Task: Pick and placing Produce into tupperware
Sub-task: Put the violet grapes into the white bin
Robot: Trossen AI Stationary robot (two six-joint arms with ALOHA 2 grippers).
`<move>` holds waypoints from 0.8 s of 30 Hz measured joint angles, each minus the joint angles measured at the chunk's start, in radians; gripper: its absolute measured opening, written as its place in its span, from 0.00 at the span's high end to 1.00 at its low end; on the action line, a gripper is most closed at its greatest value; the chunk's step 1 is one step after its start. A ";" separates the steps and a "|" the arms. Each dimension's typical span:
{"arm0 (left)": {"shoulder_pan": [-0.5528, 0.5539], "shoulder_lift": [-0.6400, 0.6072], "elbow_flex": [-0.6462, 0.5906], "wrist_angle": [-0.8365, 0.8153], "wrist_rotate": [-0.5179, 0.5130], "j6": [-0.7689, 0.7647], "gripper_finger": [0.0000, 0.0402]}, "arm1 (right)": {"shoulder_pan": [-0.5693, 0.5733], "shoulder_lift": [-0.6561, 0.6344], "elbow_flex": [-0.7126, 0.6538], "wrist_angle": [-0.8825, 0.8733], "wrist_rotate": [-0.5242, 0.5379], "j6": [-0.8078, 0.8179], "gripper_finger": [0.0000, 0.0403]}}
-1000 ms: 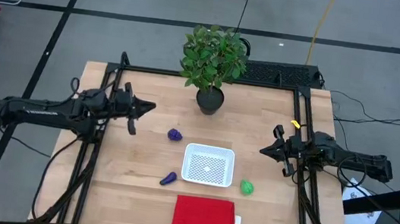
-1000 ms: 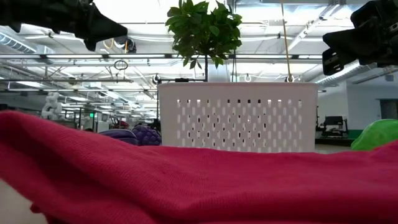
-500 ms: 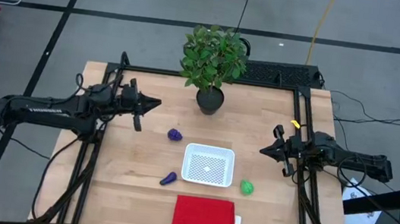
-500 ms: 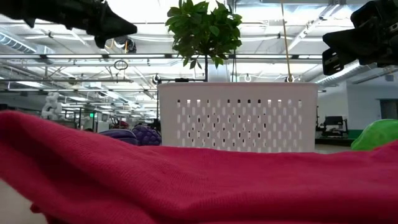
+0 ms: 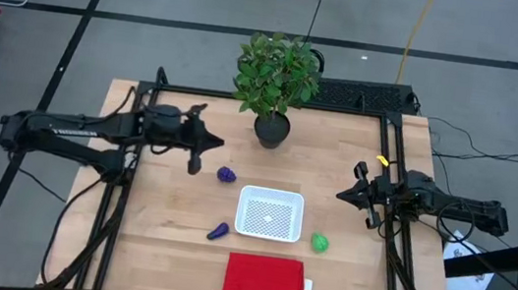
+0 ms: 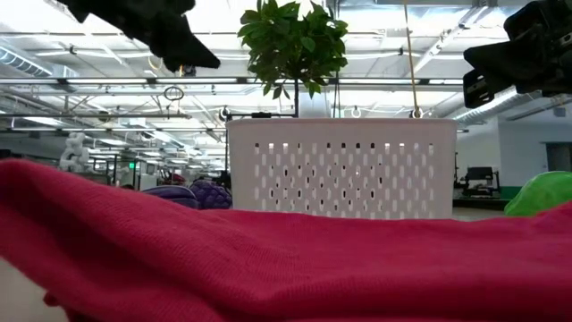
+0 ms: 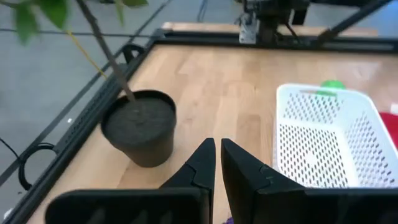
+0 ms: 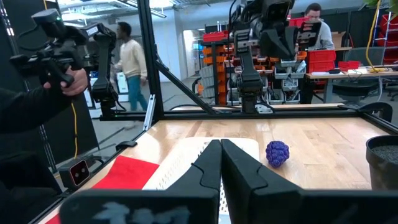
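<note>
On the wooden bench (image 5: 337, 155), the left pincer (image 5: 207, 149) reaches in from the left with its fingers pressed together, pinching nothing, hovering just left of the roundish purple berry (image 5: 227, 174) and near the potted plant (image 5: 275, 80) at the far side. To the right of the berry and slightly nearer sits the white perforated tupperware (image 5: 269, 213), empty, with the elongated purple piece (image 5: 219, 230) at its near-left corner, the green round piece (image 5: 319, 242) just off its near-right corner, and a red cloth (image 5: 264, 280) nearer still. The right pincer (image 5: 346, 193) waits at the bench's right edge, well apart from the produce, its fingers likewise pressed together on nothing.
</note>
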State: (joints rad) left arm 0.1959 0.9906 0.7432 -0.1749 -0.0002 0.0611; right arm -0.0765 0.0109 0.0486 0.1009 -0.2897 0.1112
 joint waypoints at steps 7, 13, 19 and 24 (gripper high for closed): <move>0.000 0.096 0.056 -0.014 0.001 0.019 0.92 | 0.000 0.000 0.000 0.000 0.000 0.000 1.00; 0.000 0.167 0.112 -0.076 0.006 0.029 0.92 | 0.000 0.000 0.000 0.000 0.003 0.000 1.00; -0.015 0.201 0.147 -0.084 0.037 0.128 0.92 | 0.000 0.000 0.000 0.000 0.004 0.000 1.00; -0.013 0.251 0.193 -0.155 0.020 0.092 0.92 | 0.000 0.000 0.000 0.000 0.004 0.000 1.00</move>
State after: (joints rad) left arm 0.1829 1.2413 0.9364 -0.3296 0.0202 0.1527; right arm -0.0769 0.0105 0.0483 0.1013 -0.2855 0.1112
